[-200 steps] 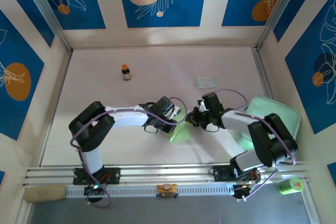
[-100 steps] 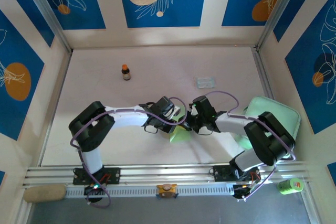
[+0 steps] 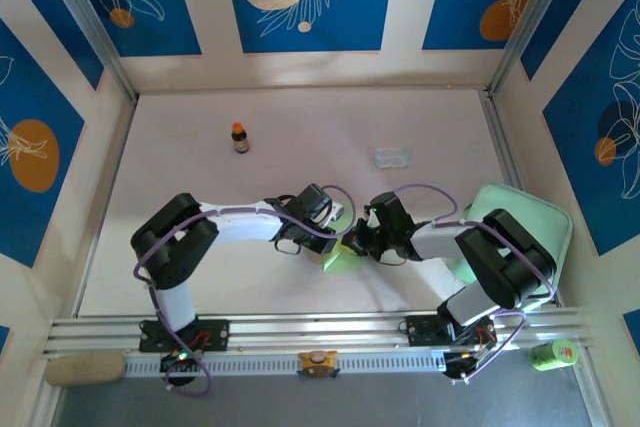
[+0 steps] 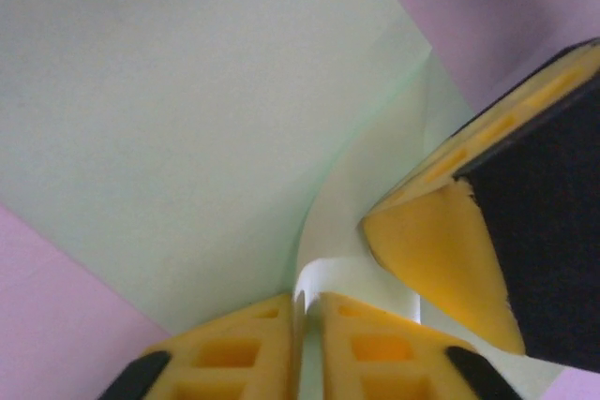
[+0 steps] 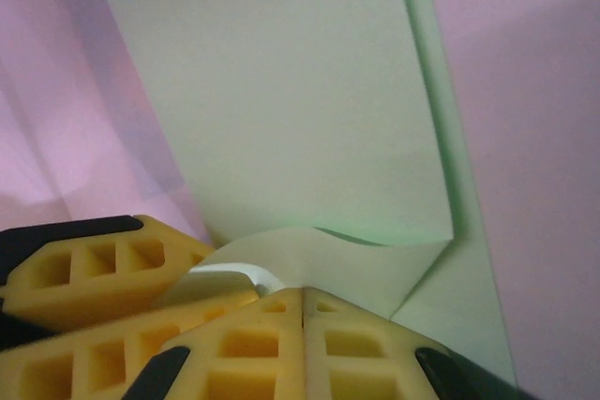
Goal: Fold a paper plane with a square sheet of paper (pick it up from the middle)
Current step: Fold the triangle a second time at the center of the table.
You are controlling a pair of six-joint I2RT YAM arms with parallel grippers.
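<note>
The square sheet of paper [image 3: 340,260] is pale green, partly folded, and lies on the table between the two arms. It spreads wide in the left wrist view [image 4: 187,119] and in the right wrist view [image 5: 281,91]. My left gripper [image 3: 327,243] sits over its left side. Its jaws [image 4: 307,299] stand a narrow gap apart, and a raised curl of the paper rises in that gap. My right gripper [image 3: 358,244] is shut, jaws seam to seam [image 5: 302,292]. Its tips rest against a lifted flap, right beside the left fingers [image 5: 112,269].
A small brown bottle [image 3: 240,137] with an orange cap stands at the back left. A clear plastic packet [image 3: 390,156] lies at the back right. A mint green tray [image 3: 530,217] sits under the right arm's elbow. Blue patterned walls close in three sides.
My right gripper has slid left across the paper until it meets the left gripper. The left jaws have parted slightly. The left arm has stayed put.
</note>
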